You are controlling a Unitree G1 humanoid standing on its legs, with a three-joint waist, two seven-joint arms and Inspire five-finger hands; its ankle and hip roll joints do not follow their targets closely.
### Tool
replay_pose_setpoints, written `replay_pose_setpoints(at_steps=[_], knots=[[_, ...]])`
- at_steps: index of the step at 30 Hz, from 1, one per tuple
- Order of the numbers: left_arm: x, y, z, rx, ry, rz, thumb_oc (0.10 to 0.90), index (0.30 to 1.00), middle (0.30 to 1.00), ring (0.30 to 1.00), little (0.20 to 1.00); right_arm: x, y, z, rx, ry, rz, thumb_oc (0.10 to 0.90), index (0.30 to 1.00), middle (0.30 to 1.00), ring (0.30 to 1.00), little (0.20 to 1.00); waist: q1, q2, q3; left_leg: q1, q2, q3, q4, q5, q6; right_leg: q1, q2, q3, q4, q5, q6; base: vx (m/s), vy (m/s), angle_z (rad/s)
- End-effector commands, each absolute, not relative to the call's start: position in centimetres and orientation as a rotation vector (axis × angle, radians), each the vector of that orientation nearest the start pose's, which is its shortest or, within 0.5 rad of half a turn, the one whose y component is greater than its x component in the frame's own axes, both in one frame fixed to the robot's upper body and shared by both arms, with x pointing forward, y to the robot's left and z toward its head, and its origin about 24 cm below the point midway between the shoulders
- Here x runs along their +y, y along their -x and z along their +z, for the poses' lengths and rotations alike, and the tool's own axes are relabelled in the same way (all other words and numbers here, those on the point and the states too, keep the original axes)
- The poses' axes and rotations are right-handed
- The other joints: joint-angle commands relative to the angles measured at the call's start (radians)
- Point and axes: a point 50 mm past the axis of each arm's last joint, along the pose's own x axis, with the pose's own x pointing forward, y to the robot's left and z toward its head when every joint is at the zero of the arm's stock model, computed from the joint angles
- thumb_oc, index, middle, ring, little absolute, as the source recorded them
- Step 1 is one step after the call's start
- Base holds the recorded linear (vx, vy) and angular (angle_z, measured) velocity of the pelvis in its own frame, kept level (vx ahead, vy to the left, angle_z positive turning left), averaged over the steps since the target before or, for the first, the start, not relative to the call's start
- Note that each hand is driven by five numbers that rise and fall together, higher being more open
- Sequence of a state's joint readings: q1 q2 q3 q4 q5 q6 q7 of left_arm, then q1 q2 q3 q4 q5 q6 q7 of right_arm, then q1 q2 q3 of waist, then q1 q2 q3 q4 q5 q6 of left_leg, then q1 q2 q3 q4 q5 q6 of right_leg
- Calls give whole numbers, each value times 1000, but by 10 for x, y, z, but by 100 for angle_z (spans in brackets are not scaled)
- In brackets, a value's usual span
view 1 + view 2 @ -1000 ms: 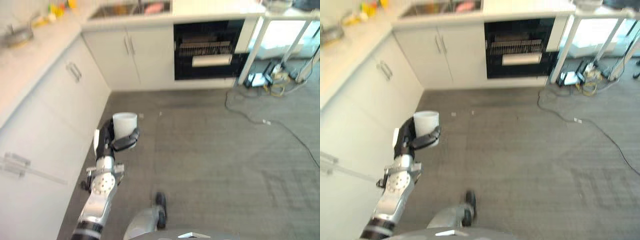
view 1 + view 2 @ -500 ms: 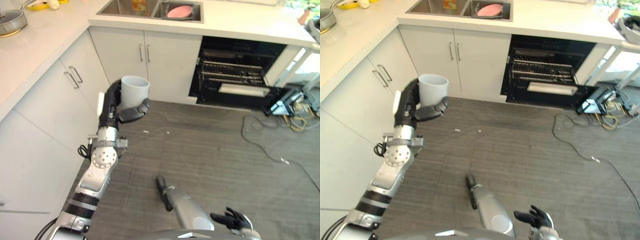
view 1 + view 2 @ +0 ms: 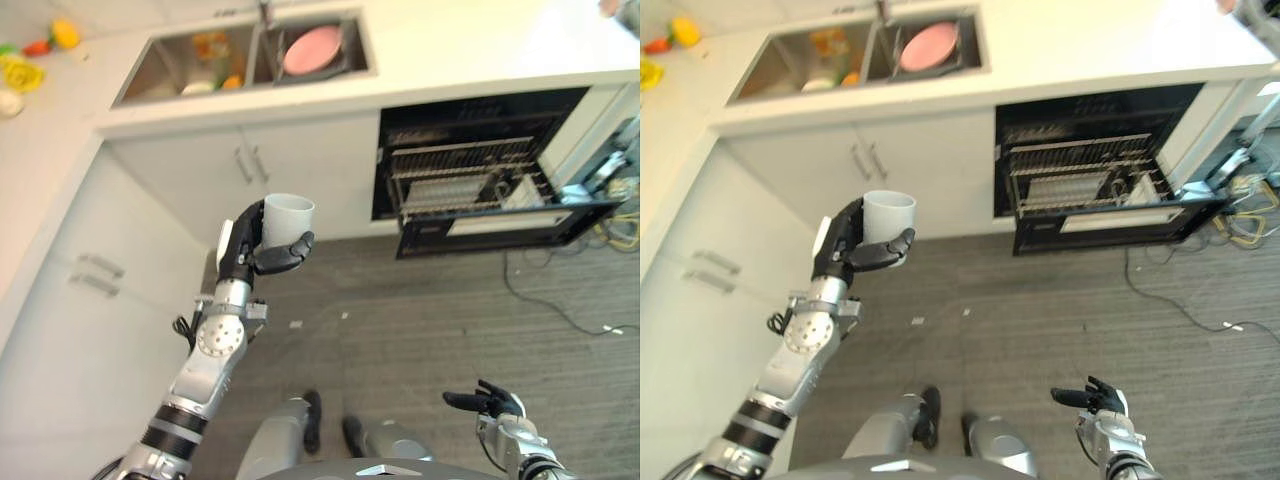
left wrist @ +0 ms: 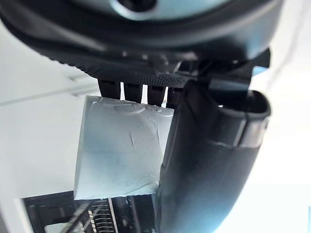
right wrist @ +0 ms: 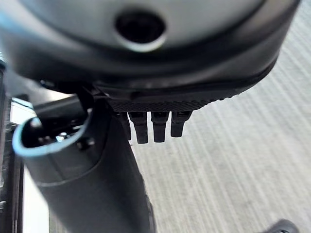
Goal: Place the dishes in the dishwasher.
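My left hand (image 3: 243, 255) is shut on a pale grey cup (image 3: 288, 220), held upright above the floor in front of the white cabinets; its own wrist view shows the fingers (image 4: 133, 90) and thumb wrapped round the cup (image 4: 119, 148). The open dishwasher (image 3: 480, 170) stands to the right, its wire rack (image 3: 462, 178) pulled out. A pink plate (image 3: 312, 50) leans in the sink (image 3: 160, 80) above. My right hand (image 3: 1092, 398) hangs low at the right over the grey floor, fingers relaxed and holding nothing.
White cabinets (image 3: 90, 300) run along the left and turn a corner under the counter (image 3: 480, 40). Fruit (image 3: 20, 70) lies on the left counter. Cables (image 3: 600, 320) trail on the grey floor right of the dishwasher door (image 3: 500, 225).
The camera has swung toward the sink and dishwasher. The cup stays in my left hand, carried closer to the dishwasher. My right hand sits a little higher at the lower right.
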State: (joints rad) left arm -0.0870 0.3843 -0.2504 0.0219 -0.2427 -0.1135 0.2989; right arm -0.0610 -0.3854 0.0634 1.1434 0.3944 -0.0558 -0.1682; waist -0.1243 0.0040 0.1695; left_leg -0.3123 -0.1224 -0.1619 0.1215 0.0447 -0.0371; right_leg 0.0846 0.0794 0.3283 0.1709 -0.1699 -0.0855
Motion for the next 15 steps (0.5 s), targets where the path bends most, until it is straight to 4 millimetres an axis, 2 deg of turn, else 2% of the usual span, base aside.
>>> replay_pose_setpoints(at_steps=[1,2,3,4,5,6,9,10,11,12,13,14,15], knots=[[172,-265,139,-505,-103,47,400,300,300,300,300,-308,-118,-124,970,193,-549,800,900,900,900,900,27,-50,-17,155,7,74,-26,-29,-12,72,-21,217,-211,150,171,261,71,-206],[168,-268,141,-514,-97,27,400,300,300,300,300,-308,-115,-125,974,168,-561,800,900,900,900,900,33,-41,-19,170,15,67,-69,-22,-8,58,-13,244,-210,143,167,261,71,-206],[168,-268,141,-514,-97,27,400,300,300,300,300,-308,-115,-125,974,168,-561,800,900,900,900,900,33,-41,-19,170,15,67,-69,-22,-8,58,-13,244,-210,143,167,246,113,-159],[161,-269,148,-538,-95,-25,400,300,300,300,300,-301,-112,-129,995,127,-540,800,900,900,900,900,19,-38,-36,204,15,77,-133,-25,12,36,-23,254,-211,149,184,200,109,-148],[159,-271,152,-557,-110,-46,400,300,300,300,300,-298,-111,-131,999,108,-536,800,900,900,900,900,13,-36,-35,214,18,97,-157,-18,12,17,-25,255,-206,158,193,220,192,-162],[154,-274,162,-594,-125,-73,400,300,300,300,300,-295,-113,-132,997,95,-513,800,900,900,900,900,0,-31,-31,227,19,123,-190,-20,23,-19,-32,255,-210,154,212,33,97,-103],[154,-275,168,-616,-120,-67,400,300,300,300,300,-295,-115,-131,993,105,-506,800,900,900,900,900,2,-27,-32,217,23,145,-203,-16,25,-47,-32,259,-200,155,229,7,90,-43],[156,-276,169,-620,-123,-57,400,300,300,300,300,-295,-119,-129,981,108,-499,800,900,900,900,900,1,-28,-27,216,34,171,-206,-19,24,-69,-31,252,-179,151,236,20,18,-72],[163,-275,171,-629,-111,-23,400,300,300,300,300,-298,-122,-127,975,152,-484,800,900,900,900,900,31,-31,-11,232,48,212,-209,-39,31,-113,-37,164,-136,147,242,8,-20,-101],[170,-274,174,-639,-117,4,400,300,300,300,300,-304,-127,-122,955,162,-505,800,900,900,900,900,65,-28,-3,234,67,240,-209,-44,20,-148,-75,-12,-117,144,233,25,-55,-117],[180,-270,177,-652,-140,40,400,300,300,300,300,-314,-132,-114,895,143,-573,800,900,900,900,900,82,-20,-3,240,88,270,-209,-55,10,-153,-127,-192,-117,121,229,1,-49,-215],[185,-267,177,-654,-153,58,400,300,300,300,300,-319,-139,-103,829,164,-567,800,900,900,900,900,69,-18,-9,239,90,274,-209,-48,6,-149,-134,-226,-126,128,226,96,44,-235],[192,-264,189,-710,-184,92,400,300,300,300,300,-348,-140,-74,693,204,-649,800,900,900,900,900,25,-22,-23,261,85,279,-209,-57,4,-153,-129,-162,-143,146,236,88,71,-163]])
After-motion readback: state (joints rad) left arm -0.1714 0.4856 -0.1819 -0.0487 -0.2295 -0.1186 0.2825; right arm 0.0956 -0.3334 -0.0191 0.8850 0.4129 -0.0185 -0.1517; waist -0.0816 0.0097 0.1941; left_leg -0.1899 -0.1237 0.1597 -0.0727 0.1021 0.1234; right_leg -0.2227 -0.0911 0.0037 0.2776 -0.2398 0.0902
